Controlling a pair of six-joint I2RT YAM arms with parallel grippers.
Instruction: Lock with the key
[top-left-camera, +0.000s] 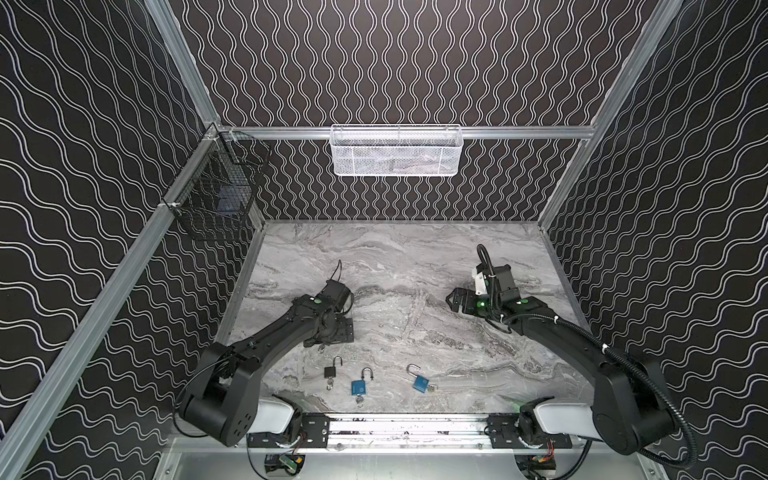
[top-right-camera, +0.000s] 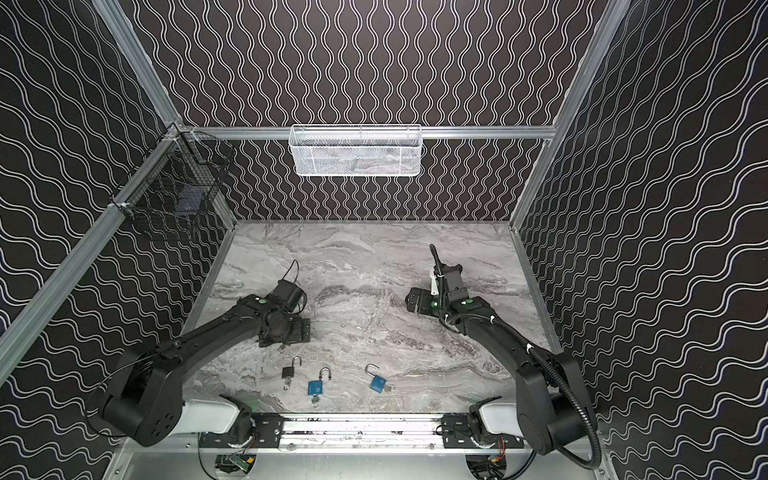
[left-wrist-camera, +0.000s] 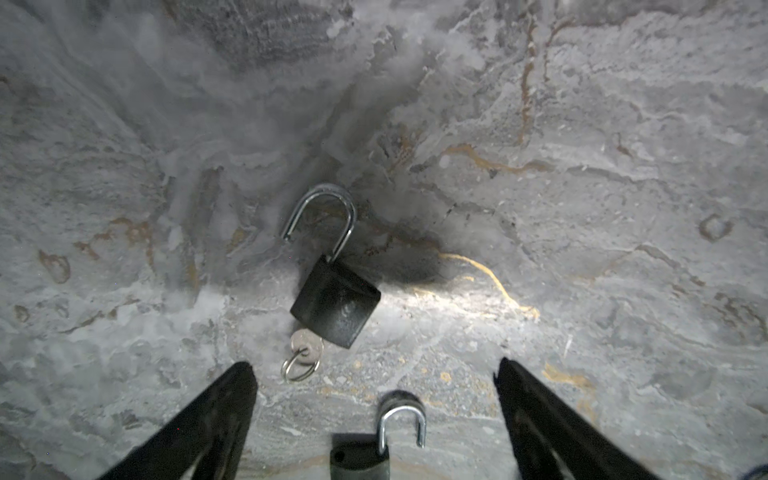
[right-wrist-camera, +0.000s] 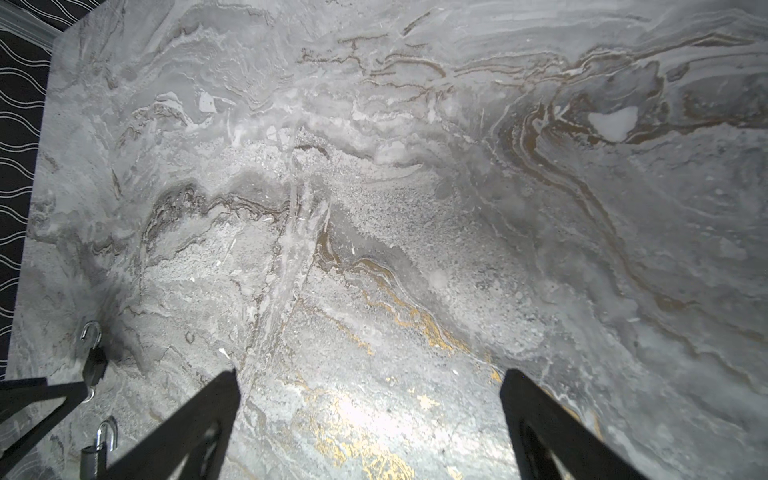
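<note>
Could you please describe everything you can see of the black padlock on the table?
The black padlock has a square, matte dark body and a silvery metal shackle standing open, one leg free of the body. A small silver key sits in the end opposite the shackle, carrying a split ring. It lies flat on the marbled table, left of centre near the front in both top views. Only the table touches it; the open left gripper hovers close, fingers apart from it.

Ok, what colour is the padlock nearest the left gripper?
The padlock is black with a silver shackle; left wrist view shows it best.
</note>
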